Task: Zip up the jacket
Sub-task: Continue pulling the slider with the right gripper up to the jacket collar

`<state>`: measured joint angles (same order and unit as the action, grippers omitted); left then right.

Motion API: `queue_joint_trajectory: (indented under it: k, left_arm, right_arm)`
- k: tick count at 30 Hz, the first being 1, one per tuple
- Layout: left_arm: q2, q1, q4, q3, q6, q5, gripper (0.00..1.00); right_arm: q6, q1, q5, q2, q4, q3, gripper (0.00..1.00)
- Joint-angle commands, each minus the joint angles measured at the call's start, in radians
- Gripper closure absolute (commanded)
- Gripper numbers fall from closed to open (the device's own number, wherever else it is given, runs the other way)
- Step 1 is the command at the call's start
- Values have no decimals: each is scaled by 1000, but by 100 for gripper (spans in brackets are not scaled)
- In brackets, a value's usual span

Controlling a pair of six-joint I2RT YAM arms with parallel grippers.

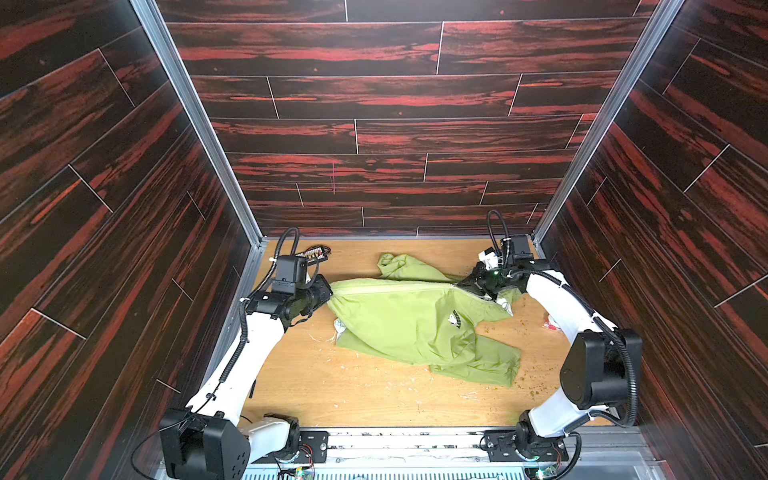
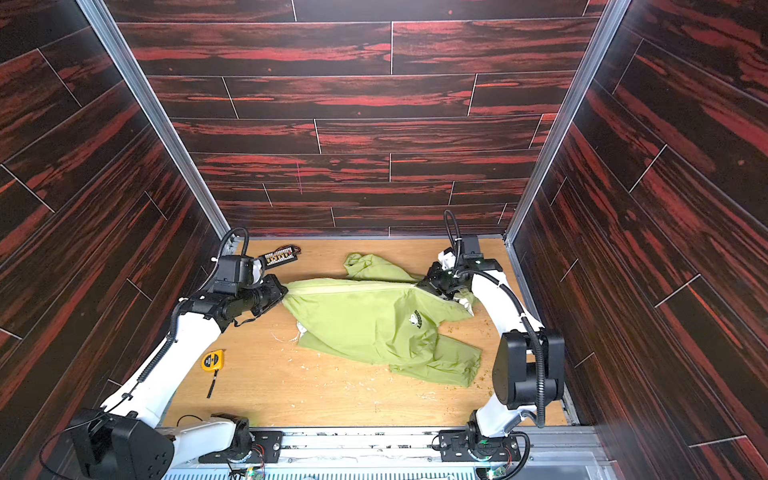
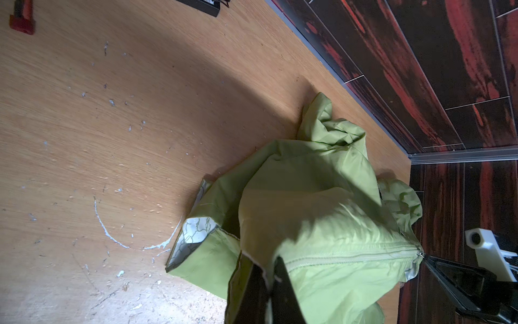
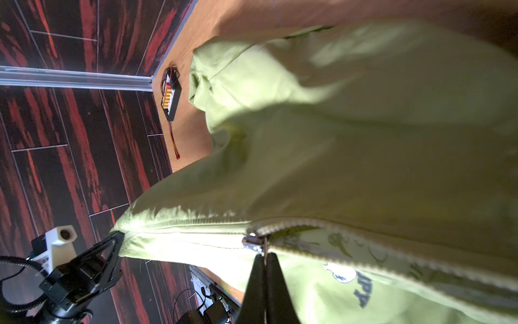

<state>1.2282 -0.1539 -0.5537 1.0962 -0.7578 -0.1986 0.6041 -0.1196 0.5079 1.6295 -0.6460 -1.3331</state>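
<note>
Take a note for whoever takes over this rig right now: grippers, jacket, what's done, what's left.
Left gripper: shut on the jacket at the hem end of its zipper.
Right gripper: shut on the zipper pull.
Jacket: stretched between them, the rest draped on the table.
Done: zipped from hem to the pull, near the chest logo.
Left: the open stretch beyond the pull.

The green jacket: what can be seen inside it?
White patterned lining shows at a turned-back edge of the jacket, and beyond the zipper slider where it is not zipped. The rest of the inside is covered by green fabric.
</note>
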Motion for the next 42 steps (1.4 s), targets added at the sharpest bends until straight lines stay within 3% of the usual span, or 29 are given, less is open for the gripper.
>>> queue_joint_trajectory:
  k: [1,42]
  left_arm:
    - [-38,21,-14,-8,10,42,100]
    - [-68,30,-14,-22,9,42,100]
  right_arm:
    - [-30,28,-36,-45,-27,16,100]
    - [-136,279,-126,-80,-121,87,100]
